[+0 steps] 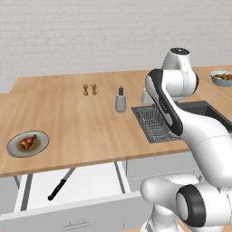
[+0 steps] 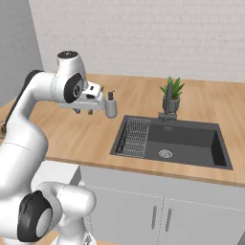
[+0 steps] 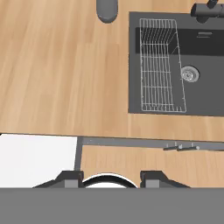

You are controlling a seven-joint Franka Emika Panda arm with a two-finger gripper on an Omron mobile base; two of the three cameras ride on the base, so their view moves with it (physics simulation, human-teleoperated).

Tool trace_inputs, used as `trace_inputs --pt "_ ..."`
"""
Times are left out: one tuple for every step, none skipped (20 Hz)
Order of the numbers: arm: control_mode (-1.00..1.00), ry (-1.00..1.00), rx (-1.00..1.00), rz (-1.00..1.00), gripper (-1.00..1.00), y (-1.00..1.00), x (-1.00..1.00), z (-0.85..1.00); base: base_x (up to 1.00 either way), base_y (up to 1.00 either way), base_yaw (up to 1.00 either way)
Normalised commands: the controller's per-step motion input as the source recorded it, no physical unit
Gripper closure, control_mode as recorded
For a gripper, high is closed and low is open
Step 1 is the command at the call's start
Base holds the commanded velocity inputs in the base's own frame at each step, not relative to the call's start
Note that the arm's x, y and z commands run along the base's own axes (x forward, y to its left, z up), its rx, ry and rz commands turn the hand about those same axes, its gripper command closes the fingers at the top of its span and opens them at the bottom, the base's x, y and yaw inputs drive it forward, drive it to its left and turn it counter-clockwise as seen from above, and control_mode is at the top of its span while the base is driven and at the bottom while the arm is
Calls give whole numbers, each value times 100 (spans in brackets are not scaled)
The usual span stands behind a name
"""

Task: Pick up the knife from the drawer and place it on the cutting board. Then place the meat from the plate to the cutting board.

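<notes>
Knife (image 1: 60,184) lies loose in the pulled-out drawer (image 1: 90,179), handle toward its front, so I can reach it from above. My gripper (image 2: 83,111) hangs high over the counter (image 1: 81,122), holding nothing, jaws partly apart. Meat (image 1: 27,142) waits on the plate (image 1: 41,146) until the knife is moved.

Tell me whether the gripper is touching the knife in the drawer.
Apart. In the right base view the gripper hangs above the counter, and in the left base view the knife lies alone in the open drawer.
</notes>
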Motion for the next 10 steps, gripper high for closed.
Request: trace_inputs --pt "-100 -5 0 0 -100 0 -22 -1 0 0 0" --pt "-100 -10 0 0 -100 0 -13 0 0 0 0" --pt "-100 -7 0 0 -100 0 -6 0 0 0 0" --pt "-100 0 0 0 -100 0 0 0 0 0 0" --pt "-100 0 0 0 -100 0 0 0 0 0 0" --pt "-100 0 0 0 -100 0 0 0 0 0 0" --pt "-100 0 0 0 -100 0 0 0 0 0 0" --pt "-100 0 0 0 -100 0 0 0 0 0 0" --pt "-100 0 0 0 -100 0 0 0 0 0 0" --pt "-100 0 0 0 -100 -10 -3 -5 0 0 0"
